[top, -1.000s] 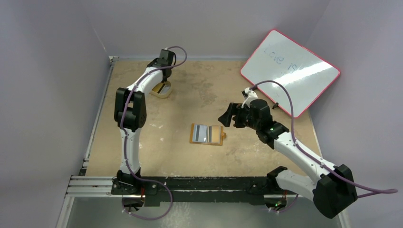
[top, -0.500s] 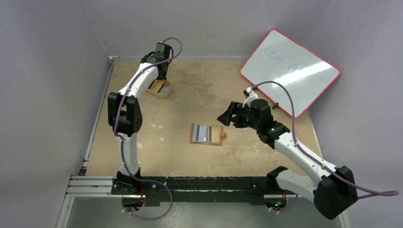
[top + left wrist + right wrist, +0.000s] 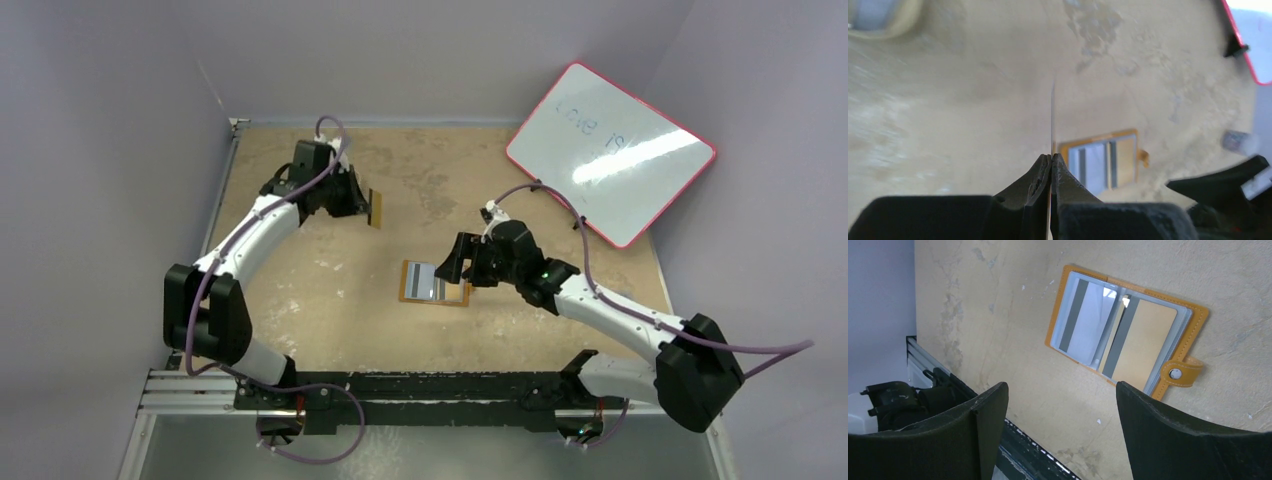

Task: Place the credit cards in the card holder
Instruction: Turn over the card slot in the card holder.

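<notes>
Swinging in from the far-left corner, the left arm now reaches toward the middle of the surface (image 3: pixel 450 180). Its left fingers (image 3: pixel 1040 172) are pinched tight on a gold-brown card (image 3: pixel 376 208), held upright and clear of the surface, so the left wrist view shows only its thin edge. The right arm has come nearer the card holder (image 3: pixel 1123 340). Its right fingers (image 3: pixel 988 410) stand wide apart with nothing between them, hovering just over the holder's near-right side.

The card holder lies open and flat at mid-surface, snap tab at one end. One pocket shows a pale grey card with a dark stripe and the other a tan one. A cream tray (image 3: pixel 878 20) sits at the blurred corner of the left wrist view, perhaps holding another pale card. A whiteboard (image 3: pixel 610 150) leans at the far right.
</notes>
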